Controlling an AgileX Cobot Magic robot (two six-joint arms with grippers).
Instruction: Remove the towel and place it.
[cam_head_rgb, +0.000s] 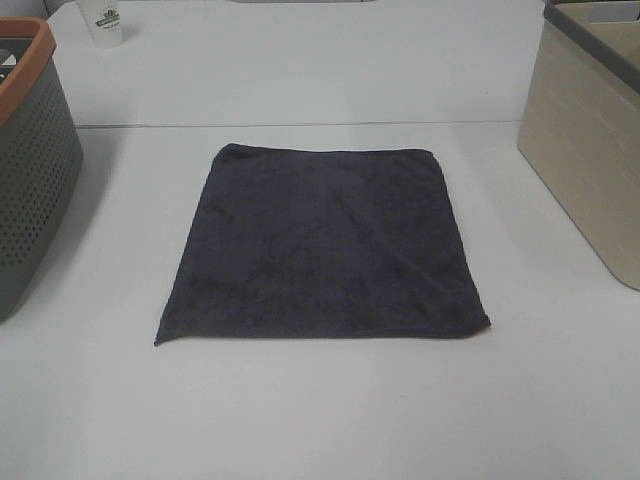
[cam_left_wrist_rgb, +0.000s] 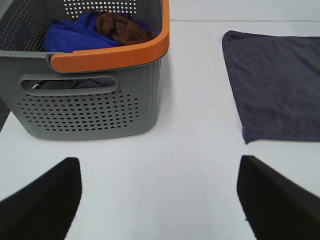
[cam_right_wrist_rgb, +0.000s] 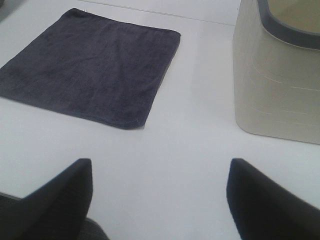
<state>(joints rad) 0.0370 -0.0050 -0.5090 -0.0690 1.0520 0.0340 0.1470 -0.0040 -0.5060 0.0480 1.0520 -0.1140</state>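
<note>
The towel (cam_head_rgb: 322, 245), a dark charcoal-grey square cloth, lies spread flat on the white table at the centre of the exterior high view. It also shows in the left wrist view as the towel (cam_left_wrist_rgb: 277, 85) and in the right wrist view as the towel (cam_right_wrist_rgb: 92, 65). Neither arm appears in the exterior high view. My left gripper (cam_left_wrist_rgb: 157, 200) is open over bare table, between the grey basket (cam_left_wrist_rgb: 90, 107) and the towel. My right gripper (cam_right_wrist_rgb: 160, 200) is open too, over bare table short of the towel's near corner. Nothing is held.
The grey perforated basket (cam_head_rgb: 30, 165) with an orange rim stands at the left edge and holds blue and brown cloths (cam_left_wrist_rgb: 95, 30). A beige bin (cam_head_rgb: 585, 150) with a grey rim stands at the right. A white cup (cam_head_rgb: 100, 20) sits at the back left.
</note>
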